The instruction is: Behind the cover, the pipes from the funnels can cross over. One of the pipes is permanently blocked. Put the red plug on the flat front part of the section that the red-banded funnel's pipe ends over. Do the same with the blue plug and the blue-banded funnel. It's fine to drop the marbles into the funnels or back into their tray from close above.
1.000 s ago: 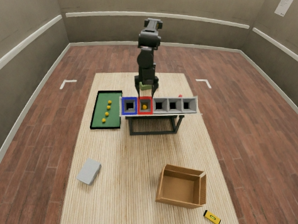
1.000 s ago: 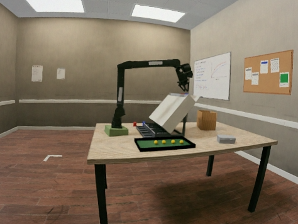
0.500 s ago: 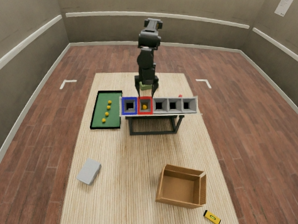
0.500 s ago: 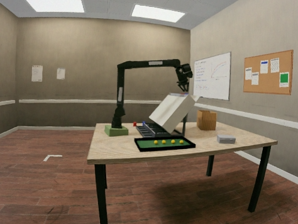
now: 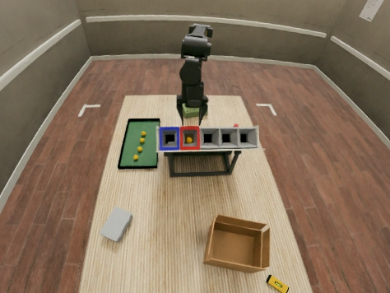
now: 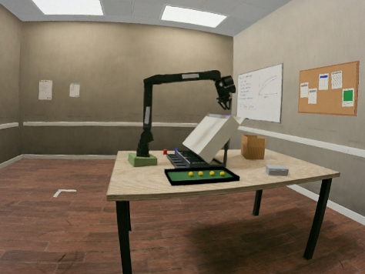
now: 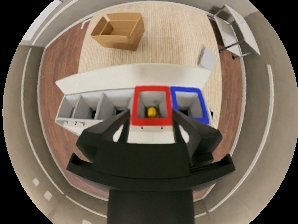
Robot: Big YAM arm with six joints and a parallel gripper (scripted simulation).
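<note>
A row of funnels tops the slanted white cover (image 6: 211, 136). The blue-banded funnel (image 5: 169, 138) is at the left end and the red-banded funnel (image 5: 189, 137) is beside it. A yellow marble (image 5: 189, 140) lies in the red-banded funnel's mouth, and it also shows in the wrist view (image 7: 152, 111). My gripper (image 5: 192, 117) is open and empty, hanging just above the red-banded funnel (image 7: 152, 106). The green tray (image 5: 139, 143) holds several yellow marbles. The red plug (image 6: 165, 152) stands on the table and the blue plug (image 6: 175, 150) on the dark sections (image 6: 185, 158).
Three plain grey funnels (image 5: 226, 138) fill the row's right side. A cardboard box (image 5: 238, 244), a grey block (image 5: 117, 224) and a small yellow level (image 5: 277, 284) lie on the near part of the table. The arm's green base (image 6: 142, 159) stands behind the rack.
</note>
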